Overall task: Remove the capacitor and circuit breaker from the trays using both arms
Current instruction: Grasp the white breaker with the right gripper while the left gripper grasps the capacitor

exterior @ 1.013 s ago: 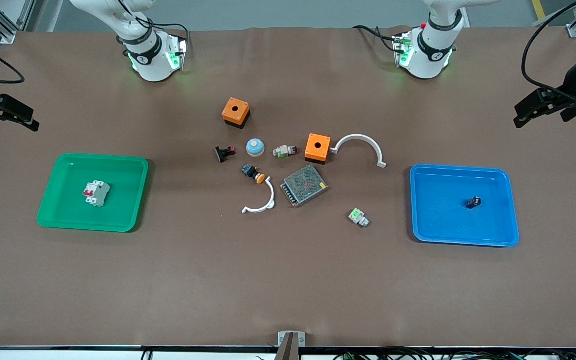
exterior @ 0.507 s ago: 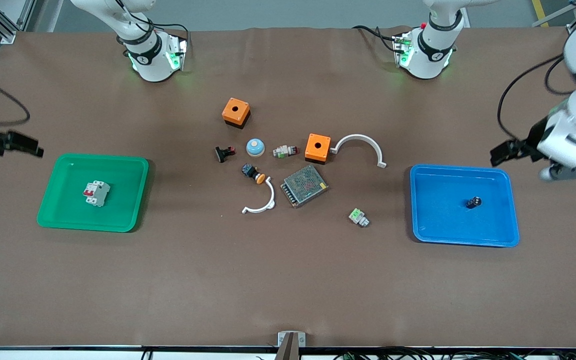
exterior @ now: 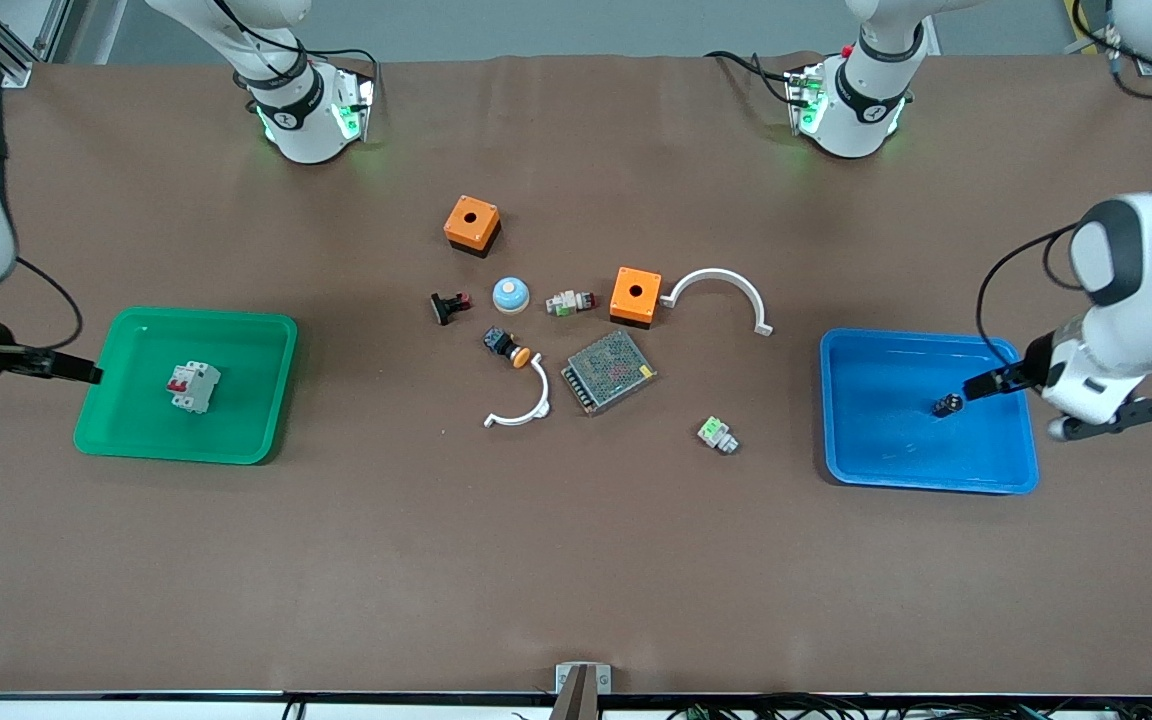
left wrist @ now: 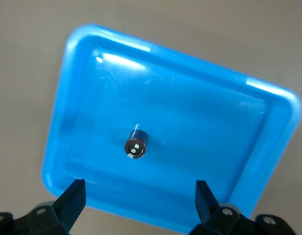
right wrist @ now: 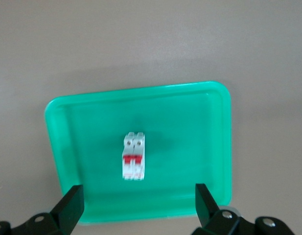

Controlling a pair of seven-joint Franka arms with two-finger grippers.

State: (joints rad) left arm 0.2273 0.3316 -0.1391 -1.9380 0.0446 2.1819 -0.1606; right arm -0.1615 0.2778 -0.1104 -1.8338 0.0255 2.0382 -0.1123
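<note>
The capacitor (exterior: 946, 404), a tiny black cylinder, lies in the blue tray (exterior: 876, 470). In the left wrist view it (left wrist: 136, 146) shows its silvery end. My left gripper (exterior: 981, 385) hangs open and empty over the tray's rim (left wrist: 268, 88) at the left arm's end, close to the capacitor; it also shows in the left wrist view (left wrist: 139, 196). The white breaker (exterior: 193, 386) with red levers lies in the green tray (exterior: 136, 440). My right gripper (exterior: 86, 374) hangs open and empty over that tray's rim at the right arm's end. The right wrist view shows the breaker (right wrist: 133, 156) and my right gripper (right wrist: 138, 198).
Loose parts lie mid-table between the trays: two orange boxes (exterior: 471, 224) (exterior: 635, 295), two white arcs (exterior: 721, 290) (exterior: 521, 402), a metal mesh unit (exterior: 608, 371), a black button with orange cap (exterior: 506, 347), a blue dome (exterior: 511, 294), and white-and-green connectors (exterior: 717, 434).
Both arms have swung down and inward. The left gripper has come to the blue tray's rim near the capacitor, the right gripper to the green tray's rim. The parts have not moved.
</note>
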